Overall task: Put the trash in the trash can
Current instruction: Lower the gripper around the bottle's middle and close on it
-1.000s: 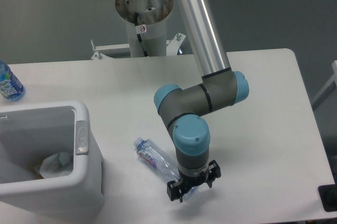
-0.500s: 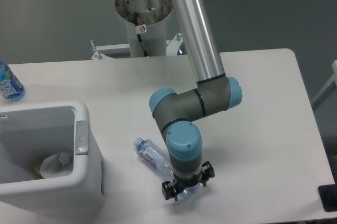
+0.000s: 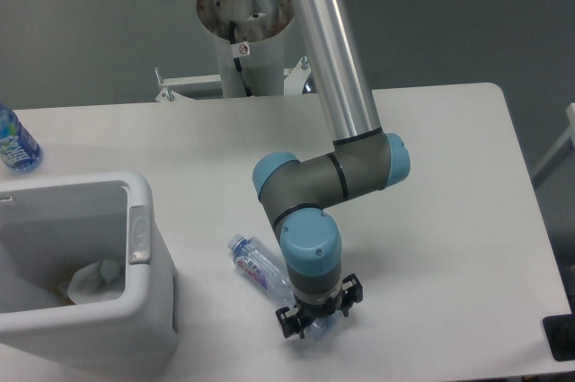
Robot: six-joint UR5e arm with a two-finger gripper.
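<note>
The clear water bottle (image 3: 258,266) with a red-and-blue label lies on its side on the white table, cap towards the bin. My gripper (image 3: 318,312) points down over the bottle's bottom end. Its fingers stand apart on either side of the bottle, so it is open and not closed on it. The crumpled whitish wrapper (image 3: 95,278) lies inside the white trash can (image 3: 142,277), which stands at the front left with its grey oval tab facing the bottle.
A blue-tinted bottle (image 3: 13,143) with a blue-and-white label stands at the far left edge of the table (image 3: 449,184). The arm's base column (image 3: 247,31) rises behind the table. A dark object (image 3: 561,337) sits at the front right corner.
My gripper has moved a little lower, still straddling the bottle's bottom end. The bottle, the wrapper and the trash can have not moved.
</note>
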